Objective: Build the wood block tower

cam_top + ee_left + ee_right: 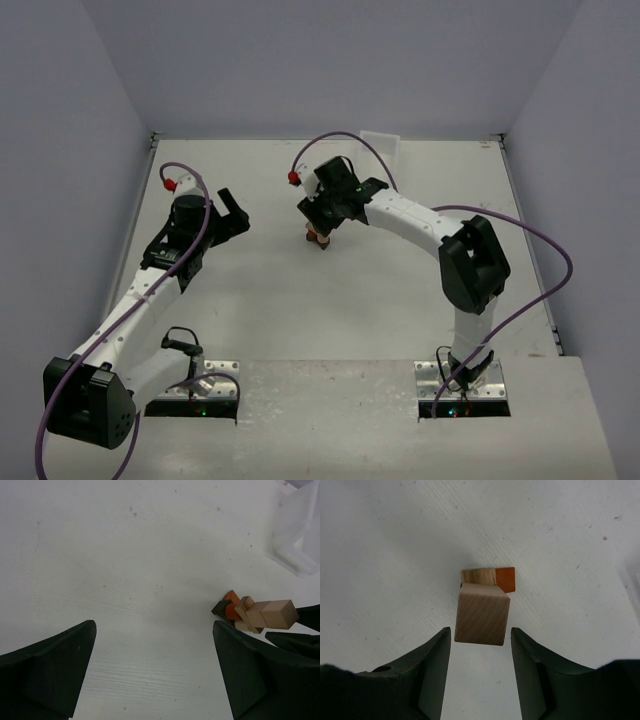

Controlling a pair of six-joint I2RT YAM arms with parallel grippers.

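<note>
The wood block tower (319,238) stands mid-table as a small stack. In the right wrist view its top is a light tan cube (482,615), resting on another tan block (478,575) with an orange-brown block (506,579) beside it. My right gripper (481,635) is over the stack, jaws open on either side of the top cube with a narrow gap on each side. In the left wrist view the tower (252,614) lies to the right, with a dark block at its base. My left gripper (154,630) stands wide open over bare table, left of the tower.
A white plastic tray (300,535) lies beyond the tower and shows at the back edge of the table (380,141). The right arm (440,235) reaches in from the right. Grey walls enclose the table on three sides.
</note>
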